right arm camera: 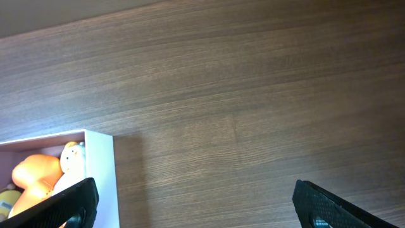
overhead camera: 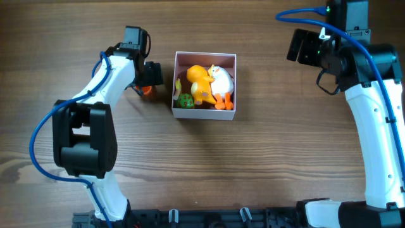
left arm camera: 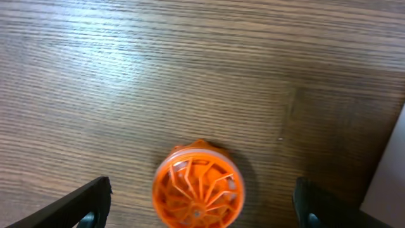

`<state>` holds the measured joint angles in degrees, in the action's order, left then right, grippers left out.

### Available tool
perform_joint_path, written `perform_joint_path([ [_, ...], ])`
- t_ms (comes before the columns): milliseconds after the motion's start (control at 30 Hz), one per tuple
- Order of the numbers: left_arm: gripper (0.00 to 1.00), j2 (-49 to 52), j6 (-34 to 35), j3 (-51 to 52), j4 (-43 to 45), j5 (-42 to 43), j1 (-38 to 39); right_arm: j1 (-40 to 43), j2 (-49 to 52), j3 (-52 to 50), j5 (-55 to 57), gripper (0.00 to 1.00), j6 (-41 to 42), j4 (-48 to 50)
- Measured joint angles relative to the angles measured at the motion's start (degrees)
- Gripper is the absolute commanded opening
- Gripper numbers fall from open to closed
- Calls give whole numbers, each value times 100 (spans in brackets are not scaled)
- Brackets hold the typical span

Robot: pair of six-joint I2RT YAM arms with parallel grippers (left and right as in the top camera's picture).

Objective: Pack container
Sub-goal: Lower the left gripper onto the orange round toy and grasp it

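Note:
The container is a square white-walled box at the table's middle back, holding an orange toy, a white duck-like toy and a small green toy. Its corner also shows in the right wrist view. An orange spoked wheel-like toy lies on the table just left of the box, a sliver of it showing in the overhead view. My left gripper is open, its fingers wide on either side of the orange toy. My right gripper is open and empty, at the back right.
The wooden table carries nothing else. The container's white wall edges the left wrist view at the right. A blue cable runs along each arm.

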<state>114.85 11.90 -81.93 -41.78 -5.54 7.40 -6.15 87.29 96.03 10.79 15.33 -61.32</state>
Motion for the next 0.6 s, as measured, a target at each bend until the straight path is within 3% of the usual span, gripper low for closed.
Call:
perform_joint_path([
  [600, 92, 249, 44, 2, -24, 240, -35, 0, 0, 0, 0, 100, 0, 0],
])
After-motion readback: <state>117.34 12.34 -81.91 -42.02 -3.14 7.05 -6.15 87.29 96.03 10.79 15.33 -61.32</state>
